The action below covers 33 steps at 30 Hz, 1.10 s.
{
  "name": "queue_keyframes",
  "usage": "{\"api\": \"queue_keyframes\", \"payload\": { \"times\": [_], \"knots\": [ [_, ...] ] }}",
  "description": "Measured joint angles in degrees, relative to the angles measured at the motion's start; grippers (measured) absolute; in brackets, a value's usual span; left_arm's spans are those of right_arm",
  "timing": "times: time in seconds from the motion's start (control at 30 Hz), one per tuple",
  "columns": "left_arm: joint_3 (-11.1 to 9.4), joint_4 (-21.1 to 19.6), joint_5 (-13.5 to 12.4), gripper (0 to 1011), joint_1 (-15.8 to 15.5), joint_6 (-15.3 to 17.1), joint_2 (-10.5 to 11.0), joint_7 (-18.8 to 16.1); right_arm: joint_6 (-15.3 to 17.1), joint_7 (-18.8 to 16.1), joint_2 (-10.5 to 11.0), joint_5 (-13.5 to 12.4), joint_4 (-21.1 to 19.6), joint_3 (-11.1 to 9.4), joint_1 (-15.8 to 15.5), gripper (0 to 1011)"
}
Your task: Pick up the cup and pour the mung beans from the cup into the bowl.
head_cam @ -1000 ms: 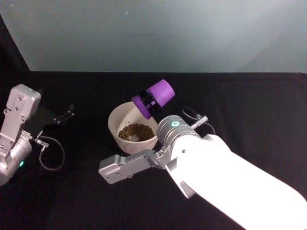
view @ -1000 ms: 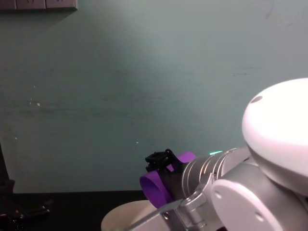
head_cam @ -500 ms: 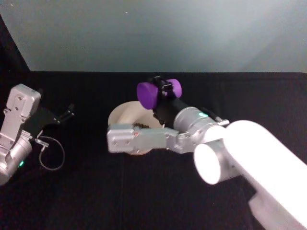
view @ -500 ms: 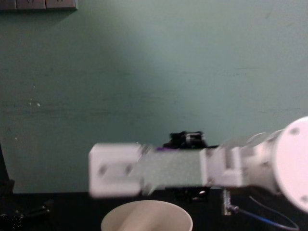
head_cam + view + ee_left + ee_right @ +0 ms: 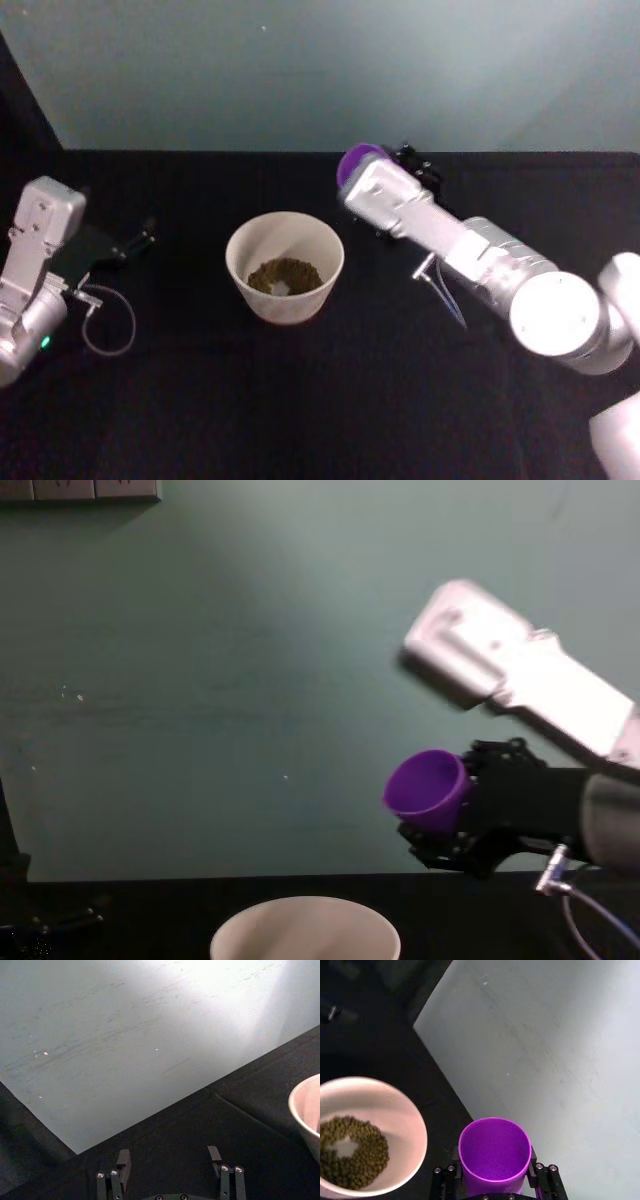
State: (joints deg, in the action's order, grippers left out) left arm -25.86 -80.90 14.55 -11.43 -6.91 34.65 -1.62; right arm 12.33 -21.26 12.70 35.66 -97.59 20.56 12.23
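Note:
The purple cup is clamped between the fingers of my right gripper. Its inside looks bare, with no beans showing. In the chest view the cup hangs tilted in the air, above and to the right of the bowl. The cream-white bowl stands on the black table with mung beans in its bottom. In the head view, part of the cup pokes out behind the right wrist, beyond the bowl's right side. My left gripper is open and parked at the far left.
Black cloth covers the table, and a grey-green wall stands close behind it. A thin cable hangs off the right arm near the bowl. Another cable loop lies by the left arm.
The right arm has swung the cup away from over the bowl, to the right and back toward the wall, turning it from mouth-down to nearer upright. The left arm has not moved.

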Motion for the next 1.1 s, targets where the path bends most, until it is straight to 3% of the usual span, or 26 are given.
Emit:
{"api": "queue_keyframes", "payload": {
  "times": [0.03,0.13,0.23,0.33,0.37,0.53,0.77,1.1],
  "knots": [
    [0.0,0.0,0.0,1000,0.0,0.0,0.0,0.0,-1.4,-0.1,-0.3,-3.6,0.6,-1.8,-0.6,723],
    [0.0,0.0,0.0,1000,0.0,0.0,0.0,0.0,-3.2,-1.0,-0.6,-8.5,1.9,-4.1,-1.0,723],
    [0.0,0.0,0.0,1000,0.0,0.0,0.0,0.0,-6.0,-3.7,-0.9,-16.1,4.8,-7.2,-1.1,723],
    [0.0,0.0,0.0,1000,0.0,0.0,0.0,0.0,-7.5,-5.9,-1.0,-20.9,7.0,-8.8,-0.8,723],
    [0.0,0.0,0.0,1000,0.0,0.0,0.0,0.0,-8.7,-7.6,-1.0,-23.8,8.9,-9.7,-0.5,723],
    [0.0,0.0,0.0,1000,0.0,0.0,0.0,0.0,-12.0,-13.2,-1.3,-33.1,15.7,-12.0,1.1,723],
    [0.0,0.0,0.0,1000,0.0,0.0,0.0,0.0,-13.4,-17.6,-1.6,-40.4,22.6,-13.4,2.8,723],
    [0.0,0.0,0.0,1000,0.0,0.0,0.0,0.0,-14.0,-18.5,-1.3,-44.0,27.7,-13.7,3.7,723]
  ]
}}
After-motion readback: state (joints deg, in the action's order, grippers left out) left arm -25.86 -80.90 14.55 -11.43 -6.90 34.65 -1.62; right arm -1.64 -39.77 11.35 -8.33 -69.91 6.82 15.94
